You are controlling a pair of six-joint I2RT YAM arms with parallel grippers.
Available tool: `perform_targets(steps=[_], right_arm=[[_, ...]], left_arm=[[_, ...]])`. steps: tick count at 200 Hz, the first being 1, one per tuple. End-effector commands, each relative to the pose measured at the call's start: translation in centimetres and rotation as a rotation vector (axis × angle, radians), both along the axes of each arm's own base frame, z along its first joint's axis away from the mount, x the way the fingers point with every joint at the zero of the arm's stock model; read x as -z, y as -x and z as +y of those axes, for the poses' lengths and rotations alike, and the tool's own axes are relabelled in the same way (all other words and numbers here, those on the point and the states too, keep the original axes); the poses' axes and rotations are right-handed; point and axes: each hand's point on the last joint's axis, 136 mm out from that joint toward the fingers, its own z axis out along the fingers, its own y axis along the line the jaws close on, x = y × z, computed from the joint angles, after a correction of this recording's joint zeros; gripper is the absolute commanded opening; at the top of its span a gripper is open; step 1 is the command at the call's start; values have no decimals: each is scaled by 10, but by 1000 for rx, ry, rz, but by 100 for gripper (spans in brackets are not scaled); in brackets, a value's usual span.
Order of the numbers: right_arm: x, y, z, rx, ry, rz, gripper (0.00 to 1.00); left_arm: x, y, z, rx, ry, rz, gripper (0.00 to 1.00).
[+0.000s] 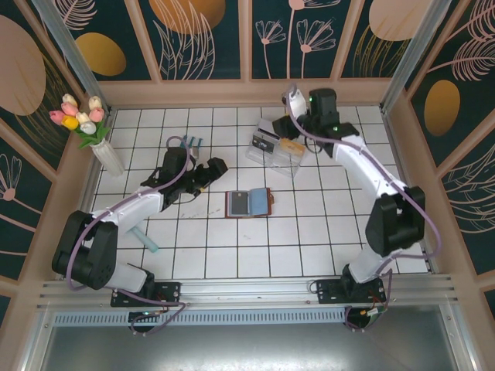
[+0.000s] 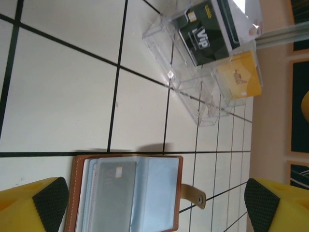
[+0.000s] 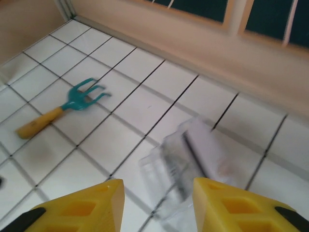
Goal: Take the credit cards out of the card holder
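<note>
left end effector [image 2: 155, 205]: we see its jaws spread wide with nothing between them; it hangs above the tabletop [image 2: 58, 96].
right end effector [image 3: 157, 193]: we see its two yellow fingers [image 3: 82, 210] partly apart, with nothing in their grip.
card holder [image 2: 128, 193]: it lies open and flat on the tabletop directly below the left end effector, framed between that end effector's black pads [image 2: 48, 203]. Its strap tab sticks out on one side. It is well away from the right end effector, toward the arm bases.
greyish card [image 2: 113, 181]: we make out one tucked into a blue-grey pocket of the card holder, below the left end effector.
clear box [image 2: 203, 92]: ahead of the left end effector, past the card holder and apart from it. It is also just below and ahead of the right end effector, where it looks blurred to us.
dark card [image 2: 207, 34]: inside the clear box, marked VIP, well ahead of the left end effector.
yellow card [image 2: 239, 75]: inside the same box, just beside the dark card; we cannot tell whether a partition separates them.
garden fork [image 3: 63, 108]: teal head and yellow handle, flat on the tiles ahead and to the left of the right end effector, apart from the clear box.
flower vase [image 1: 108, 154]: well off to the left of the left end effector, by the wall.
</note>
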Motion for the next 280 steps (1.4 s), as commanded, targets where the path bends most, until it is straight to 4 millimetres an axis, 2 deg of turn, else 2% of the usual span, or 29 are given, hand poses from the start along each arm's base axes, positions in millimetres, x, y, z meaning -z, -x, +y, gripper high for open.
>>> perform_targets(steps=[1,25,36,44,52,87,103,137,165,192,236,280], right_arm=[[-3,28,19,121,-242,109,47],[29,66,40,163,-366,340,48],[51,77,43,224,-384,448,45],[67,80,38,284,-390,503,44],[78,93,45,292,-400,556,44],[107,119,67,270,-384,675,43],[125,123,73,280,-330,711,40],[162,126,80,310,-241,783,37],[185,124,83,327,-155,801,36],[201,119,84,349,-37,769,38],[223,123,80,380,119,743,41],[246,131,70,392,247,746,42]], left_arm=[[8,13,-4,44,-54,8,92],[16,23,-12,80,-97,21,87],[20,26,-14,89,-109,31,85],[23,27,-15,93,-114,36,83],[27,29,-17,98,-116,44,81],[38,35,-25,122,-99,72,74],[43,37,-30,129,-88,88,70],[52,39,-34,127,-77,120,49],[62,40,-37,136,-75,147,40],[68,39,-39,146,-71,165,36],[77,39,-44,163,-56,183,26],[92,41,-38,148,-96,209,25]])
